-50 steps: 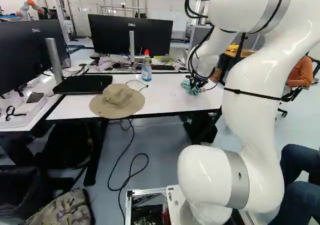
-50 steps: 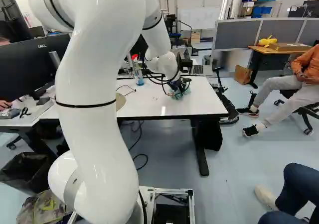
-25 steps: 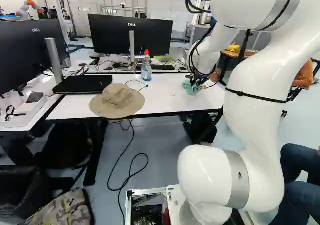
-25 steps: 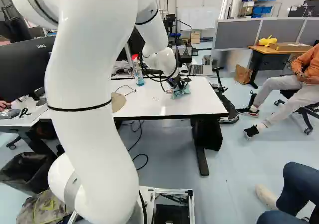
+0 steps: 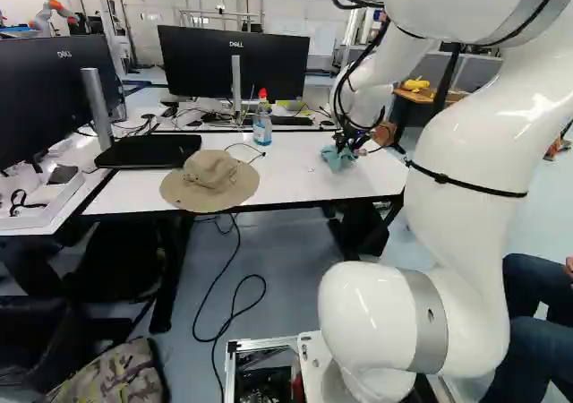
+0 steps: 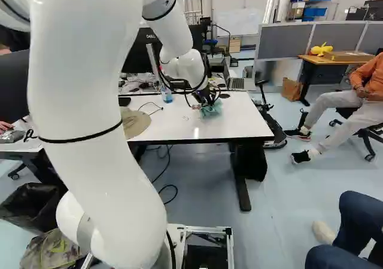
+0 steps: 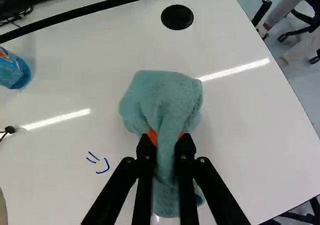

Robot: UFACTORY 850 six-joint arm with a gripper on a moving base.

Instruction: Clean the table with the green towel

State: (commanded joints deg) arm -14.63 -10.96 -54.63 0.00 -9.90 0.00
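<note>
At the far end of the arm, my gripper point(image 6: 210, 99) is over the right part of the white table point(image 5: 295, 172). Seen from the wrist, the gripper point(image 7: 166, 137) is shut on the green towel point(image 7: 162, 97), whose folds bulge out ahead of the orange pads and trail back beneath the fingers. The towel lies bunched against the white tabletop. Small blue pen marks point(image 7: 99, 162) show on the table beside the gripper, on the side of the spray bottle.
A spray bottle point(image 5: 262, 124) with a red top stands near the table's back edge. The tan hat point(image 5: 210, 181) lies at the front edge, by a black laptop point(image 5: 148, 150). Monitors point(image 5: 235, 63) stand behind. A round black disc point(image 7: 177, 17) sits ahead of the towel.
The arm has shifted against its base joint, and the gripper has carried the towel slightly left across the table. The base has not moved.
</note>
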